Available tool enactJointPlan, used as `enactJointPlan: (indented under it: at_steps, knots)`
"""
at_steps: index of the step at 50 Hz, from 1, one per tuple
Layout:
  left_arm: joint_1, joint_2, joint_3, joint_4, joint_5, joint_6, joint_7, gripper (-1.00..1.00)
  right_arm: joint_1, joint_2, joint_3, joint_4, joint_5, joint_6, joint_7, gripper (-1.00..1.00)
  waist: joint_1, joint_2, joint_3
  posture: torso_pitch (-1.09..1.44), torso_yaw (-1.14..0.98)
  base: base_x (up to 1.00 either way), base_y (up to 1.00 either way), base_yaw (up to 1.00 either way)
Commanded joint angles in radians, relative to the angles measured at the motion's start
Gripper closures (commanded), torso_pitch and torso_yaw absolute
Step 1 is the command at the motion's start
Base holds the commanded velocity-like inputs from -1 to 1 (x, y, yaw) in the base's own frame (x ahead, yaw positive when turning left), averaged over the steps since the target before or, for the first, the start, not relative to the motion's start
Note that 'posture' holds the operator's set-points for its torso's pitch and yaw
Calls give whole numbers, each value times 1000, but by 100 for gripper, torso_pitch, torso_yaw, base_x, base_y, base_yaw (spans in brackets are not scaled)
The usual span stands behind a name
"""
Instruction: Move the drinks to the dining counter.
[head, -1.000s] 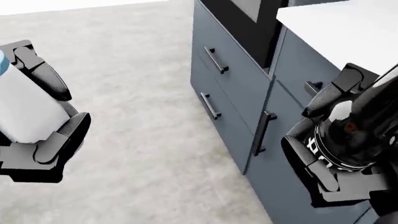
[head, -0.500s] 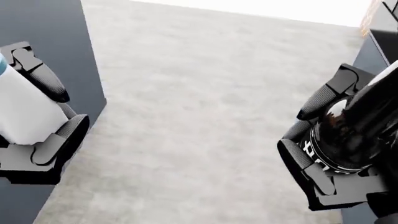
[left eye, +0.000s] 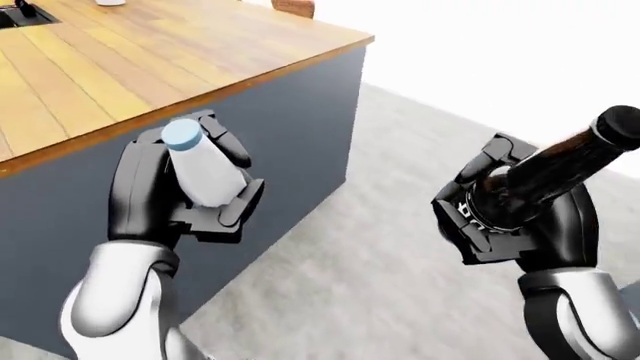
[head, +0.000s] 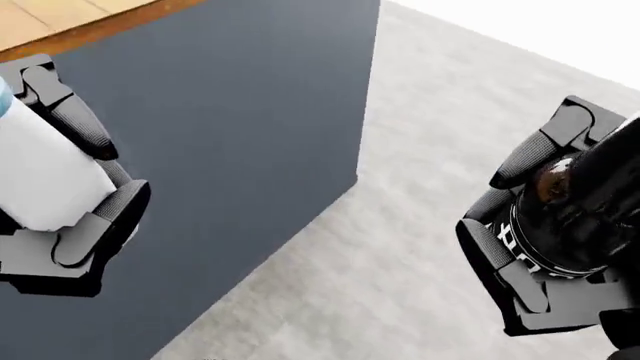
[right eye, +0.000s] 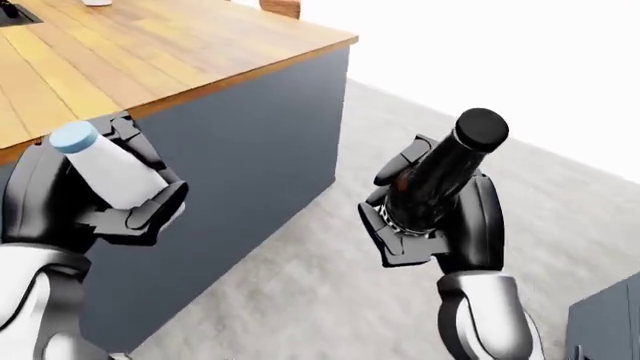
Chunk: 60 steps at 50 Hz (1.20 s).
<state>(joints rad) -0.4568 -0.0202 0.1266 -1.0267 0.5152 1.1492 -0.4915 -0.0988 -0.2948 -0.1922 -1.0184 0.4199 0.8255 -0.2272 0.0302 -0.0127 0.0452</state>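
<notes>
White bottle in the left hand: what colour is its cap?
Light blue cap, clearest in the left-eye view.

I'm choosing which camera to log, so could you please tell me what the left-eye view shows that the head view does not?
Only the left-eye view shows the wooden counter top broadly, the white bottle's blue cap, and the dark bottle's neck and cap. Only the head view shows the dark bottle's white label band close up. Both show the left hand shut on the white bottle, the right hand shut on the dark bottle, the counter's dark side and the grey floor.

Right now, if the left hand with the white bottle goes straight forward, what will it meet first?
Probably the dark side wall of the counter, just under its wooden top. The left hand with the white bottle seems slightly below the edge; depth is unclear.
</notes>
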Motion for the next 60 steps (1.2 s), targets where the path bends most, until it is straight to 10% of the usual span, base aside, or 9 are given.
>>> enactJointPlan:
  at_steps: [1, 9, 13, 28, 41, 49, 53, 54, 60]
  knots:
    - [-20, 0, 2, -20, 9, -19, 2, 100, -15, -20, -4, -29, 13, -27, -11, 100, 8, 15, -24, 0, 0, 36, 0, 100]
    - [-34, -35, -15, -20, 91, -24, -59, 100, -10, -52, -7, -29, 52, -39, -39, 100, 39, -45, 1, 0, 0, 35, 0, 100]
    - [-37, -54, -16, -20, 131, -33, -91, 100, -6, -47, -4, -29, 43, -41, -32, 100, 24, -146, -13, 0, 0, 35, 0, 100]
    - [-27, -74, -8, -20, 154, -54, -115, 100, 2, -41, 3, -29, 31, -48, -25, 100, 1, 26, -44, 0, 0, 35, 0, 100]
    - [-31, -74, -13, -20, 164, -50, -121, 100, -2, -47, 4, -29, 39, -45, -30, 100, 33, -132, -12, 0, 0, 35, 0, 100]
    - [-52, -66, -21, -20, 193, -36, -143, 100, -28, -64, -16, -29, 71, -23, -51, 100, -5, -79, 3, 0, 0, 8, 0, 21]
    - [-113, -56, -38, -20, 270, 12, -201, 100, -58, -173, -68, -29, 235, -20, -160, 100, -19, 21, -14, 0, 0, 0, 0, 0]
    - [-131, -50, -50, -20, 294, 29, -216, 100, -71, -205, -75, -29, 281, -17, -195, 100, -23, -29, -9, 0, 0, 0, 0, 0]
    - [-208, 53, -79, -20, 258, 149, -180, 100, -172, -269, -146, -29, 492, 81, -303, 100, -16, -32, -20, 0, 0, 0, 0, 0]
